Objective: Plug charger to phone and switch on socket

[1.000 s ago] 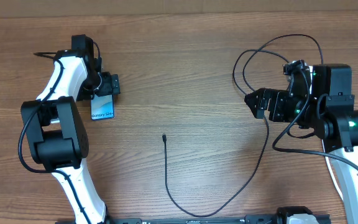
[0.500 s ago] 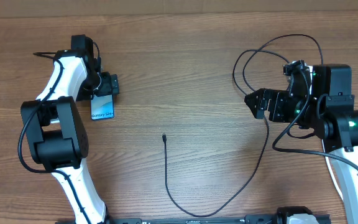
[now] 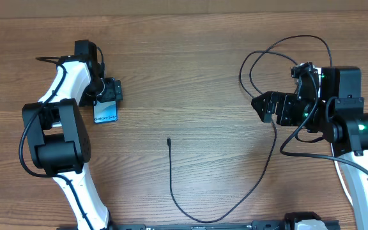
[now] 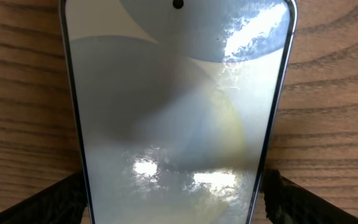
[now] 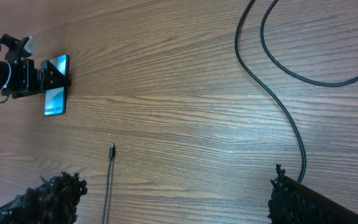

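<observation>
The phone lies flat on the tabletop at the left of the overhead frame. Its long axis runs nearly top to bottom, with the lettered end lowest. Its middle is straddled by the left pincer, whose jaws are held apart beside the two long edges (contact cannot be told). The charger is laid well apart, with its connector tip to the lower right of the phone. The right pincer is spread wide and empty at the right, and is judged the freer to fetch the tip.
</observation>
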Motion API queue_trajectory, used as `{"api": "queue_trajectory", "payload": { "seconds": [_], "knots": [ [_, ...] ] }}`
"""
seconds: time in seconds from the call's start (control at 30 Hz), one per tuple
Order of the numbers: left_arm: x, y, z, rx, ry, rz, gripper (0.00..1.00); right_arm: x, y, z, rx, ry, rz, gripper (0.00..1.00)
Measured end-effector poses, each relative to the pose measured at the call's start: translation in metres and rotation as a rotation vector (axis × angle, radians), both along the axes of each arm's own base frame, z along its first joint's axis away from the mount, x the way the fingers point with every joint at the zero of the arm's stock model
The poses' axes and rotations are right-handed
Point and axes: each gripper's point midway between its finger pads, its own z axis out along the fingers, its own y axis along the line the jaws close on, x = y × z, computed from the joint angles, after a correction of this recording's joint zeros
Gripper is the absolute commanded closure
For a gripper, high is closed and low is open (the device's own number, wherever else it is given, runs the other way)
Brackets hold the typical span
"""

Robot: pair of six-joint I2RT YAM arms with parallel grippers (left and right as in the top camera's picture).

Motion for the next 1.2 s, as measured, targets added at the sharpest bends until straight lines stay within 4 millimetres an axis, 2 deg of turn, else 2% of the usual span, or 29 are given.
{"api": "queue_trajectory", "payload": {
  "seconds": [0.77,1.2],
  "knots": [
    [-0.003,-0.002,0.000,-0.011,0.012,0.027,0.21,0.000,0.000,0.000,0.000,0.001,0.000,0.00],
    [-0.025,-0.007,-0.001,-0.040,0.103,0.149,0.26,0.000,0.000,0.000,0.000,0.000,0.000,0.00]
  ]
}}
